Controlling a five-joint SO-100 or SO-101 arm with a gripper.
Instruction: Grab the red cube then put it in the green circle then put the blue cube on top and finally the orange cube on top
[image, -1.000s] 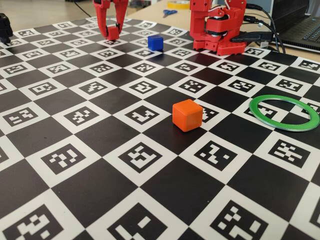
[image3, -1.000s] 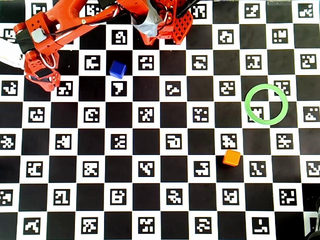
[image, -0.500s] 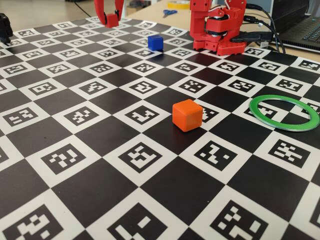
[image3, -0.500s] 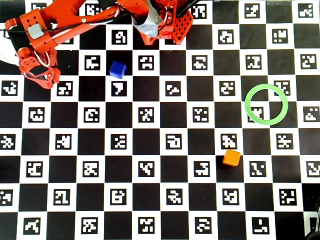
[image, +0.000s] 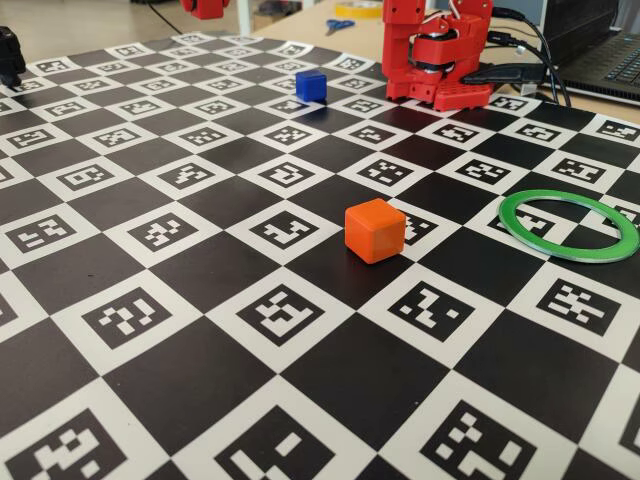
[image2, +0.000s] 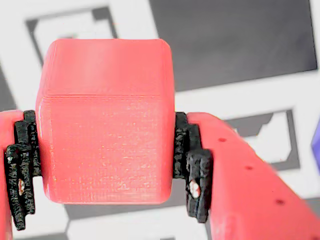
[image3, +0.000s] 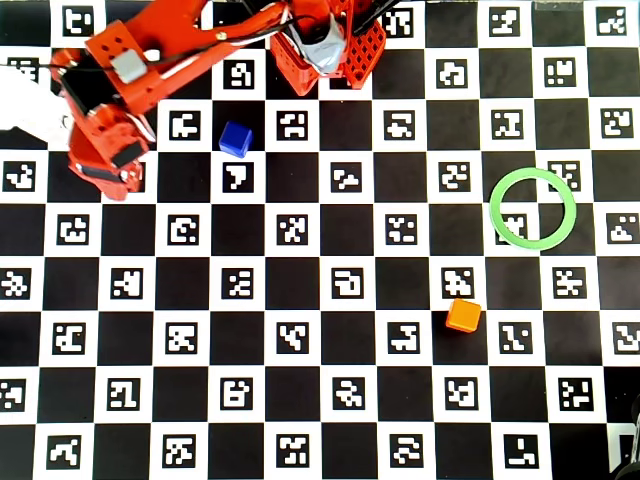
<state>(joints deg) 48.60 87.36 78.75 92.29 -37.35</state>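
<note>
Gripper (image2: 106, 175) is clamped on the small matte red cube (image2: 105, 120): in the wrist view the black pads (image2: 192, 172) press both side faces, cube fills the gap, checkerboard tag mat (image2: 240, 45) blurred behind it, so the cube looks lifted clear of the mat. In the overhead view the red arm (image3: 150, 60) reaches to the left of its base, gripper head (image3: 105, 165) at far left, cube itself hidden under it there. Landmark is the thin flat bright green ring (image3: 533, 208): the carried cube is well apart from it, far to its left in the overhead view; the small deep-blue cube (image3: 236, 139) sits also well left and a little toward the arm base; the small bright orange cube (image3: 463, 315) lies near the ring, down-left of it, not touching. Ring centre is empty. Step in hand, judged: first one, red cube grasped, transport to ring not yet done. Next move calls for a long swing across the mat toward the ring, lowering inside the open centre, release flat. Count: one red cube, one blue cube, one orange cube, one green ring, one arm.
</note>
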